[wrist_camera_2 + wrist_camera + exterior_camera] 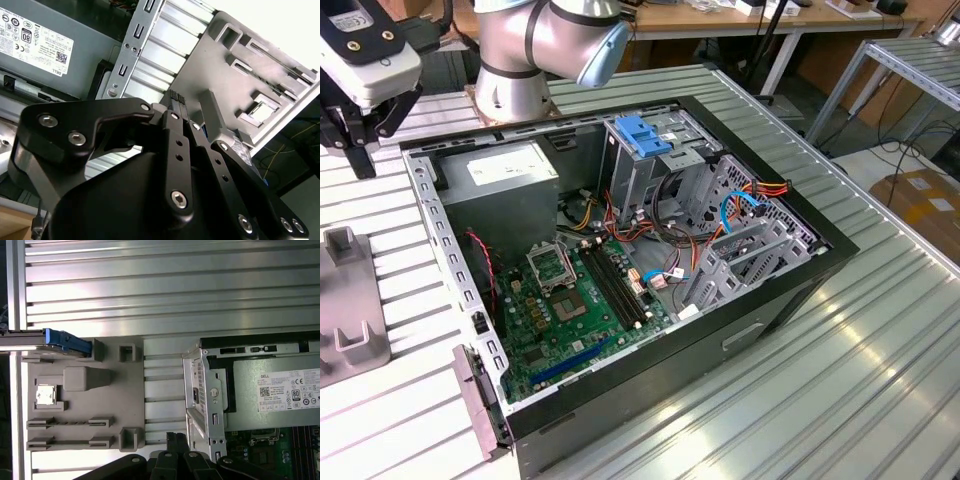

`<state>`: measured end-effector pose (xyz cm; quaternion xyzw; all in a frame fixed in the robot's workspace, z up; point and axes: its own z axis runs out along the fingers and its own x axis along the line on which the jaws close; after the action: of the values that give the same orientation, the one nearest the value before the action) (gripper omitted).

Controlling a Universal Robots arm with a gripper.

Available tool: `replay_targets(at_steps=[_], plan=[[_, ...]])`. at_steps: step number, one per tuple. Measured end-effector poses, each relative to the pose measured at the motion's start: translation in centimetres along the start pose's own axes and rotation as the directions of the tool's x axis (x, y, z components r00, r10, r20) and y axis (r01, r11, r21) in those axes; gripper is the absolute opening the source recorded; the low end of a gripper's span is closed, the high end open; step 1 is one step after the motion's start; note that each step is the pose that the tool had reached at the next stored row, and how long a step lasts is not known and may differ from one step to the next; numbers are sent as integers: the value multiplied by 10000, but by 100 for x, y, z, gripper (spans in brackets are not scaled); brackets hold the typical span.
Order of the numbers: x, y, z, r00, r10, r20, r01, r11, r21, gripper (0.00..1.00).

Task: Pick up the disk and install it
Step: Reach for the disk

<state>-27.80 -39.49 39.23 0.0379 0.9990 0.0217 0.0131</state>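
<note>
Starting with the exterior view, the robot arm [540,40] rises behind an open computer case [800,270] that lies on its side on a ribbed aluminium table [880,380]. The gripper [362,150] hangs off the case's corner at the exterior view's left, near a grey fixture plate [350,300]. Inside the case sit the motherboard [570,310], the power supply [510,170] and a metal drive cage [645,160] topped by a blue bracket. Beyond the table are wooden workbenches, a second metal frame and a cardboard box [920,200] on the floor. In the second wrist view the black fingers [177,145] meet at their ribbed tips with nothing between them, so the gripper is clenched and empty, poised over the plate's edge close to the case's perforated flange [132,45]. In the first wrist view the disk [65,342] stands on edge at one corner of the plate. It appears as a thin strip whose blue rail end butts against a grey post. Its long axis runs along the table's ribs and reaches off the plate, away from the case. The fingertips [170,437] hover by the plate's opposite corner, on the case side, so the disk lies diagonally across the plate from them, well apart, with bare ribbed table beyond it.
</note>
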Motion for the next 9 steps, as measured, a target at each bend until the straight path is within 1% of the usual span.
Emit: replay_targets(at_steps=[3, 5, 9], plan=[[36, -2, 0, 10000, 0, 0, 0, 10000, 0, 10], [75, -5, 0, 10000, 0, 0, 0, 10000, 0, 10], [119, -7, 0, 10000, 0, 0, 0, 10000, 0, 10]])
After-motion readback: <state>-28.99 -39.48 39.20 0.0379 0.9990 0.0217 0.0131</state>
